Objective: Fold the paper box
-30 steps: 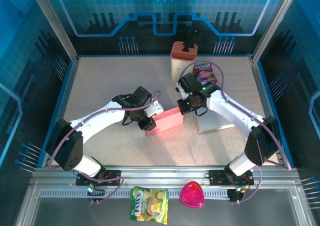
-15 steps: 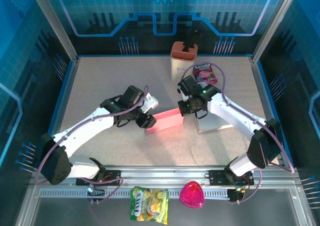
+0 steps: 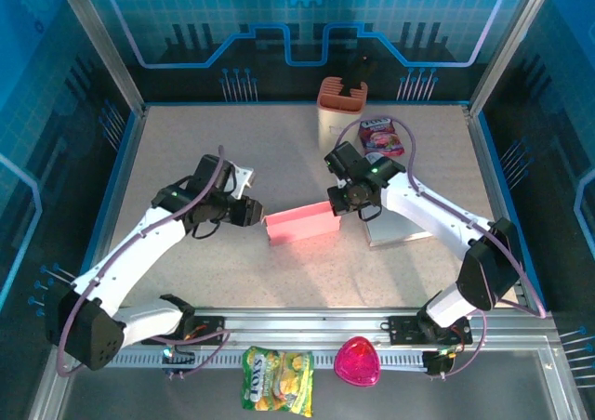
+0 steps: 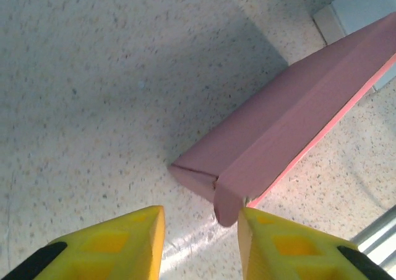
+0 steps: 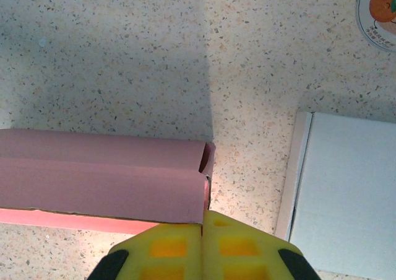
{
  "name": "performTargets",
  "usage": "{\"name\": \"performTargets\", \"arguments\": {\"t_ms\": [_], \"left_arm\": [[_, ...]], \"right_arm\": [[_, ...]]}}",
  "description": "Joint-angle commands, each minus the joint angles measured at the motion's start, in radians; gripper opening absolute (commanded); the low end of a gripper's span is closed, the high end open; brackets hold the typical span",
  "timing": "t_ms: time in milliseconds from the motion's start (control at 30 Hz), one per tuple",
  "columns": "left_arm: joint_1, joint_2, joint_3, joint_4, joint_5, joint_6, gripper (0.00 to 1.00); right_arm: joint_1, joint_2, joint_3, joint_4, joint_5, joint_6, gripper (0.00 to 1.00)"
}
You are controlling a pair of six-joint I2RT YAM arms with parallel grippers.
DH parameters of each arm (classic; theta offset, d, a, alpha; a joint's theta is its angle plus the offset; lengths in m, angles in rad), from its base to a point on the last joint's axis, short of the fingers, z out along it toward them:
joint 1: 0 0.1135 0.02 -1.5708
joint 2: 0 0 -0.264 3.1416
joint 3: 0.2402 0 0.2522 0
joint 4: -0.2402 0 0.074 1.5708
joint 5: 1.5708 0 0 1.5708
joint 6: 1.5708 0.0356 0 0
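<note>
Box point(image 3: 299, 225) looked to us light, thin, easily creased. Right gripper point(image 5: 203, 217), fingers pressed together, pinched its end edge. Left gripper point(image 4: 201, 213), fingers spread, sat just short of the loose corner flap point(image 4: 228, 199), where we'd take hold.

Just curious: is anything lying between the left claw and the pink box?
No. Only a little bare table shows between the open left gripper and the box, seen in the left wrist view.
</note>
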Motion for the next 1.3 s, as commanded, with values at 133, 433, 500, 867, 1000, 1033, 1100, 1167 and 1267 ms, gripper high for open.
{"name": "performTargets", "arguments": {"t_ms": [133,433,500,867,1000,1033,1100,1167,1267], "left_arm": [[-0.003,0.043,0.073,-0.128,0.135,-0.036,0.33],[-0.071,0.107,0.125,-0.149,0.022,0.004,0.31],[-0.088,0.122,0.137,-0.152,-0.006,0.01,0.31],[-0.114,0.172,0.167,-0.157,-0.098,0.021,0.21],[-0.123,0.177,0.167,-0.154,-0.103,0.022,0.2],[-0.129,0.178,0.167,-0.155,-0.108,0.024,0.2],[-0.135,0.176,0.164,-0.156,-0.116,0.025,0.2],[-0.138,0.173,0.158,-0.154,-0.124,0.024,0.2],[-0.142,0.179,0.151,-0.151,-0.135,0.021,0.21]], "right_arm": [[0.019,0.024,0.027,-0.048,0.016,0.023,0.0],[0.019,0.026,0.027,-0.05,0.014,0.031,0.0],[0.02,0.028,0.027,-0.05,0.014,0.031,0.0],[0.019,0.032,0.028,-0.049,0.014,0.031,0.0],[0.018,0.03,0.028,-0.048,0.015,0.035,0.0],[0.019,0.031,0.027,-0.048,0.014,0.035,0.0],[0.019,0.031,0.027,-0.047,0.014,0.037,0.0],[0.019,0.031,0.026,-0.047,0.014,0.038,0.0],[0.019,0.028,0.023,-0.045,0.015,0.04,0.0]]}}
